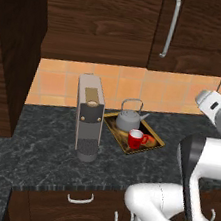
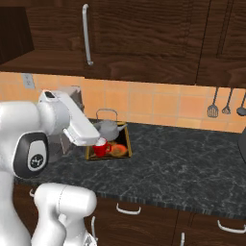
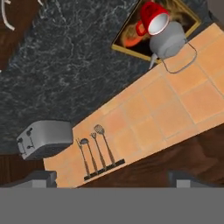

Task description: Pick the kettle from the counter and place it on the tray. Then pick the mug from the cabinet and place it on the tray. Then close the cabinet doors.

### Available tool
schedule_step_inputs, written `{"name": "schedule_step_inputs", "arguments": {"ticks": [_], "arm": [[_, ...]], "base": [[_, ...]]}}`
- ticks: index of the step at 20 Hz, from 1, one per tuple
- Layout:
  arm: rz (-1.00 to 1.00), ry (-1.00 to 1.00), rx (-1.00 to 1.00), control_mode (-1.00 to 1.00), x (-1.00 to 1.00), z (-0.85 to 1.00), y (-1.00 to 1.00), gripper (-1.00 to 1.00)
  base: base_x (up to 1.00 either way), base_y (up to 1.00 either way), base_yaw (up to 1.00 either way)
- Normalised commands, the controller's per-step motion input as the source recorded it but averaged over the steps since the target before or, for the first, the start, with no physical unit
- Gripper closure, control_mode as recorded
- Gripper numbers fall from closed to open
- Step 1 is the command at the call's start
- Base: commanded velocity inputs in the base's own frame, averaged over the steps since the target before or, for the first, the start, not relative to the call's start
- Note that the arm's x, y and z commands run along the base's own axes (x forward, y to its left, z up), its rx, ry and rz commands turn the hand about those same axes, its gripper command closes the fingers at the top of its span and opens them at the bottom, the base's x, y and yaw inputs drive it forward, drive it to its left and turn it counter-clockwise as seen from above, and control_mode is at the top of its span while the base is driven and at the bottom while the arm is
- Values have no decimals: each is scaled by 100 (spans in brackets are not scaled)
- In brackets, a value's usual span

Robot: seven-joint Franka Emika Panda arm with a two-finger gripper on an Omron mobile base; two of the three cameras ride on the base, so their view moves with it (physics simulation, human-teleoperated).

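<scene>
Two fingertips (image 3: 41,177) of my tool (image 3: 113,181) stand wide apart at the bottom of the hand view with nothing between them: the tool is released and carries no load. It looks toward the tiled wall, where a row of hanging utensils (image 3: 96,151) and a toaster (image 3: 43,140) sit, well apart from the task's things. I judge that a free posture, suited to reaching for a door rather than for an object.

On the worktop (image 1: 34,156), just beside the coffee machine (image 1: 88,116), lies the tray (image 1: 114,133). The kettle (image 1: 129,119) stands upright on its rear half. The mug (image 1: 136,138) stands in front of the kettle, close against it; I cannot tell whether they touch. Both placements appear complete, with the two things grouped so the tray's edge keeps them together.

Above and behind, one cabinet door (image 1: 15,52) juts out toward the base at the left, so I judge it open. The panel with the silver bar handle (image 1: 170,26) lies flush. Finding: closing the doors remains.
</scene>
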Motion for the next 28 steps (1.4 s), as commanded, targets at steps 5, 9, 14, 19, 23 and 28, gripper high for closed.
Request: {"name": "schedule_step_inputs", "arguments": {"ticks": [5,9,14,19,23,28], "arm": [[0,-25,-44,-100,-19,7,40,-100],[0,-18,-46,-100,-23,0,29,-100],[0,-12,-42,-100,-23,-2,17,-100],[0,-3,-36,-100,-24,-2,25,-100],[0,-1,-35,-100,-30,-20,22,-100],[0,-4,-29,-100,-30,-17,27,-100]], "base": [[0,0,0],[0,0,0],[0,0,0],[0,0,0],[0,0,0],[0,0,0]]}}
